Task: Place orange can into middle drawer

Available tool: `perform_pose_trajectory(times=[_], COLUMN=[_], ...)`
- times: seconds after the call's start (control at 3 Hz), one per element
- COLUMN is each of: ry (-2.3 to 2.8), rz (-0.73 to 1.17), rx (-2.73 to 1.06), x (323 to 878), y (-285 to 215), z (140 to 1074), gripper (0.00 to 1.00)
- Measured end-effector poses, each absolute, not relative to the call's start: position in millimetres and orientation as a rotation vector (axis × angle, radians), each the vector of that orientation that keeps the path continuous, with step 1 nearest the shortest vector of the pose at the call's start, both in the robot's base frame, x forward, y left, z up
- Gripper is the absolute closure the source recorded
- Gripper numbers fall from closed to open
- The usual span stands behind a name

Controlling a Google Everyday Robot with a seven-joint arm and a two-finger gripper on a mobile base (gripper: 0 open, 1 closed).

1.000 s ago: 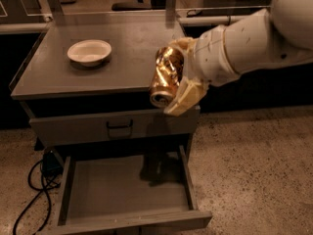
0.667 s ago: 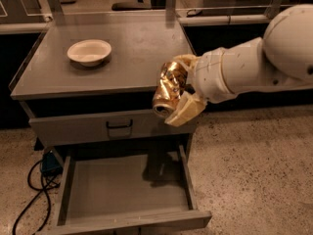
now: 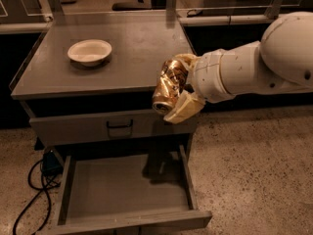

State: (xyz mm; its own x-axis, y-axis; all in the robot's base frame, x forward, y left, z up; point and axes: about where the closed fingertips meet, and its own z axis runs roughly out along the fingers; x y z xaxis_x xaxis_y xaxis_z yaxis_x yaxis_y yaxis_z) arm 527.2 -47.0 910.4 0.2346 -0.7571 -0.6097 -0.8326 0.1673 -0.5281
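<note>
My gripper (image 3: pixel 177 88) is shut on the orange can (image 3: pixel 167 85), a shiny orange-gold, slightly dented can held tilted with its silver rim pointing down-left. It hangs in the air at the right front corner of the cabinet, above the right rear part of the middle drawer (image 3: pixel 124 187). The drawer is pulled out, a wide shallow grey tray with low walls. My white arm (image 3: pixel 254 67) reaches in from the right.
A white bowl (image 3: pixel 89 51) sits on the grey cabinet top (image 3: pixel 132 48) at the back left. A shut drawer front with a black handle (image 3: pixel 120 128) is above the open drawer. Black cables (image 3: pixel 34 190) lie on the speckled floor at the left.
My gripper with the can has moved slightly right and down, staying over the drawer's right rear. The bowl and drawer have not moved.
</note>
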Motion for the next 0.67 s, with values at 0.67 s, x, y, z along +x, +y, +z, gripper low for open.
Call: perform_pose_trajectory(times=[0.67], ry=[1.561], rz=[0.344], rx=[-1.594], x=[564.3], y=[-46.5], z=[785.9], gripper=[1.0])
